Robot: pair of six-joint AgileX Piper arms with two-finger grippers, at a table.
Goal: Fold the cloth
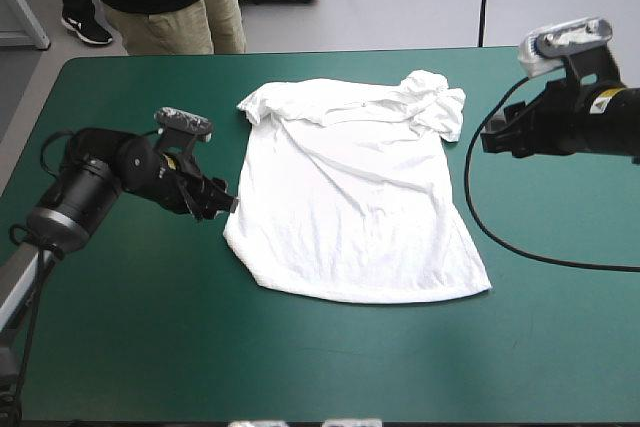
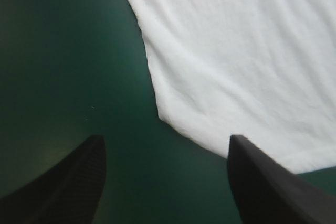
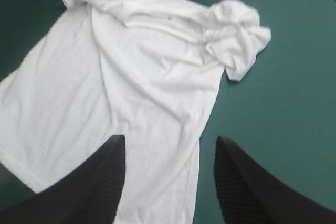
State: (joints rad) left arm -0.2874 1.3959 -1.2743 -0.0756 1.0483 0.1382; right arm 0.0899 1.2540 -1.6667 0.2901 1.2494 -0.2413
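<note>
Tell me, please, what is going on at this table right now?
A white T-shirt lies spread on the teal-green table, collar toward the far edge, one sleeve bunched. The left tool is open right at the shirt's left edge; the right tool, also open, is off to its right, clear of it. Neither holds the shirt, and no fold is made yet.

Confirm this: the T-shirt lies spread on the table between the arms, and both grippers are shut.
Not shut: the left gripper and right gripper are both open, jaws standing apart in each wrist view. The T-shirt is spread as stated.
</note>
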